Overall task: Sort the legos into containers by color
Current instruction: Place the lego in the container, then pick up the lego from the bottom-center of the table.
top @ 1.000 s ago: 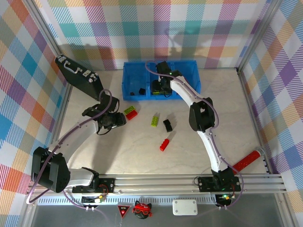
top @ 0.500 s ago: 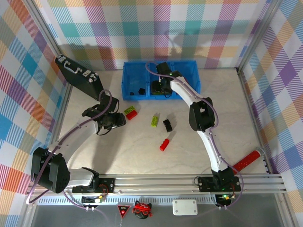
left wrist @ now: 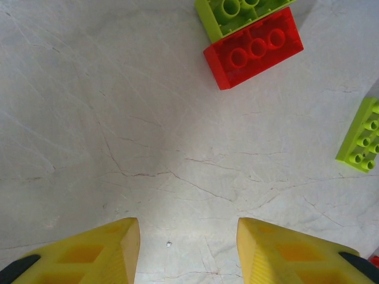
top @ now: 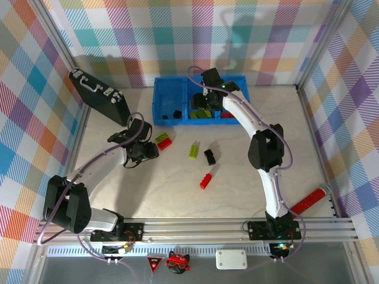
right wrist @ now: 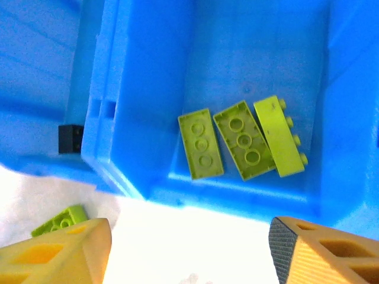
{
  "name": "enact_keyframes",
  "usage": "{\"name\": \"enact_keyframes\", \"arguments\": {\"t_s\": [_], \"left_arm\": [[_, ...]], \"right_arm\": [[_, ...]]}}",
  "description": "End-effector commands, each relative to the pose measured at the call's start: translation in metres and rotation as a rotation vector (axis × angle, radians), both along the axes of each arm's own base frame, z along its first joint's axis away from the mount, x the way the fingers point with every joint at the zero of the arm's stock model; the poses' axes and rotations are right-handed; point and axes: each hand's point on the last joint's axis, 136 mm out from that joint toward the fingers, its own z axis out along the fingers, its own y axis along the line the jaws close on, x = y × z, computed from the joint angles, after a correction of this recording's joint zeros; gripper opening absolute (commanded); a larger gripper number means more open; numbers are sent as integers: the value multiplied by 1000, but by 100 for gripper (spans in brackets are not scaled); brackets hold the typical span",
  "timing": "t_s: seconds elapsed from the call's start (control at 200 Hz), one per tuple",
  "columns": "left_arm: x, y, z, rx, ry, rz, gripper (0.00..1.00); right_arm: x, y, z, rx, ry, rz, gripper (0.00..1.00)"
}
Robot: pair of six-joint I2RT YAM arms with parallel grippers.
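Left gripper [top: 144, 152] sat low over the table [top: 148, 192] in the top view, jaws apart and empty. It pointed at a red brick [top: 166, 144] with a lime brick [top: 160, 137] touching it, which looked like a line-up for the next pick. Right gripper [top: 214, 100] hung over the middle compartment of the blue tray [top: 157, 103], holding nothing. In the left compartment lay black bricks [top: 176, 113], in the middle one lime bricks [top: 204, 113], so colours were kept apart as the task wants. Loose on the table: second lime brick [top: 193, 150], black brick [top: 209, 157], second red brick [top: 205, 180]. At far left stood a black briefcase [top: 98, 94], not a bin.

Left wrist: yellow fingers [left wrist: 89, 254] spread, bare table between them. The red brick [left wrist: 254, 50] lay ahead with the lime brick [left wrist: 240, 10] against its far side.

Right wrist: fingers [right wrist: 59, 251] wide apart, nothing gripped. Three lime bricks [right wrist: 244, 140] lay side by side on the compartment floor, near its front wall.
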Motion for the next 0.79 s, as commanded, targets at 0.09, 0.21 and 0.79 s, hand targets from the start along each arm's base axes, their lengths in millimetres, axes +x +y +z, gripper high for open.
{"name": "enact_keyframes", "arguments": {"t_s": [0.09, 0.21, 0.79], "left_arm": [[15, -7, 9, -21, -30, -10, 47], [19, -8, 9, -18, -34, -12, 47], [29, -11, 17, -10, -52, -32, 47]], "right_arm": [[-53, -2, 1, -37, 81, 106, 71], [-87, -4, -1, -67, 104, 194, 71], [-222, -63, -30, -100, 370, -209, 69]]}}
